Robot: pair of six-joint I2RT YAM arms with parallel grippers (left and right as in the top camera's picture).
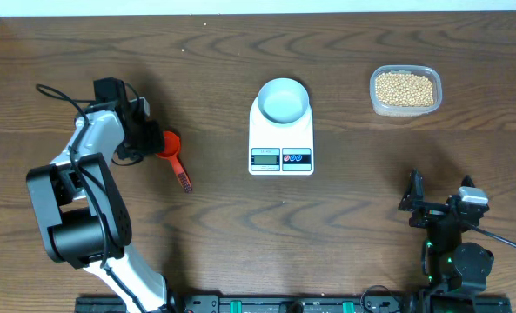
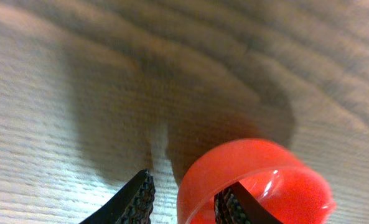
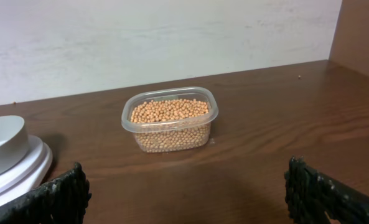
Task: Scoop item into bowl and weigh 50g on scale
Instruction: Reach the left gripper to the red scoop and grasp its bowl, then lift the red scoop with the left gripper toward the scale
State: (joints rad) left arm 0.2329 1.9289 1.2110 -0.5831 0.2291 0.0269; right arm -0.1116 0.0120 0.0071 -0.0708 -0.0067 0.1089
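1. Left claw [image 2: 184, 202]: closing. Jaws straddle the rim of the orange scoop [image 2: 259, 180], one outside the cup, one inside, w/ a gap showing on the outer side, so no grip.
2. Scoop lies well left of the scale [image 1: 281, 143].
3. Bowl [image 1: 284, 100] sits on the scale's top.
4. Beans [image 1: 405, 88] are in a clear tub [image 1: 371, 94], well right of the scale.
5. Right claw [image 3: 184, 180]: wide open, nothing in it, front-right of the scale.
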